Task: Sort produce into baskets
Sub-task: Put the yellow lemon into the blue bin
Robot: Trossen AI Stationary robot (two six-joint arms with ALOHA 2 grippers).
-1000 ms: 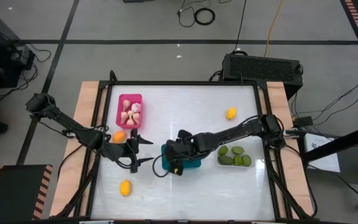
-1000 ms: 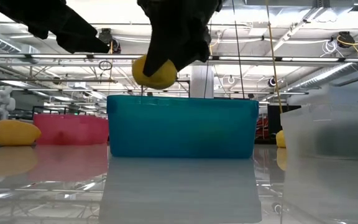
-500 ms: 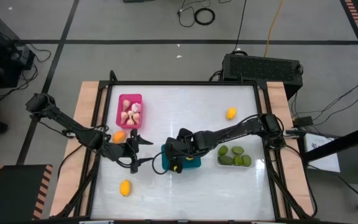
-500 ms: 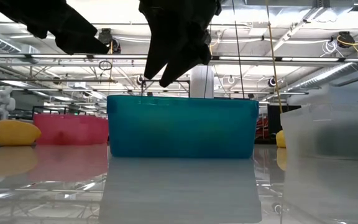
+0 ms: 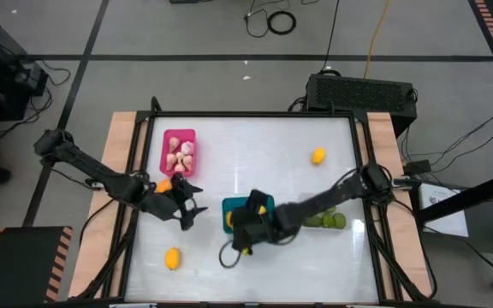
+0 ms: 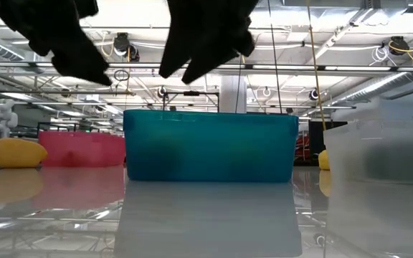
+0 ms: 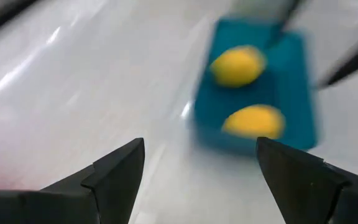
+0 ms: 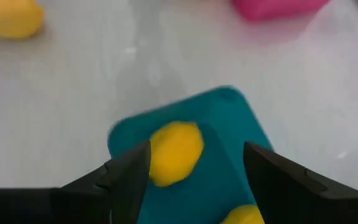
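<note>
The left arm is reaching in from the table's left edge, elbow bent, and its left gripper (image 5: 187,208) is hovering just left of the teal bin, fingers (image 7: 114,177) spread apart and holding nothing. Beside that arm, a yellow-orange oval fruit (image 5: 165,185) is lying partly covered by the arm's links, so only part of it is showing. Another loose yellow-orange fruit (image 5: 172,257) is resting near the table's front-left area. The bright pink rectangular bin (image 5: 179,151) is sitting toward the back left, carrying pale beige garlic-like bulbs (image 5: 181,154).

The teal rectangular bin (image 5: 231,208) is standing at the table's middle, with two yellow fruits (image 7: 237,66) lying inside it. The right arm is stretching across from the right side, and its right gripper (image 5: 245,233) is hanging over the bin's near end, fingers (image 8: 124,174) apart and empty. This arm is hiding part of the teal bin in the overhead view.

The nearly clear bin (image 5: 342,226) with round dark-green fruits (image 5: 333,220) is largely masked by the right arm. A lone yellow fruit (image 5: 317,156) is lying well apart at the back right.
</note>
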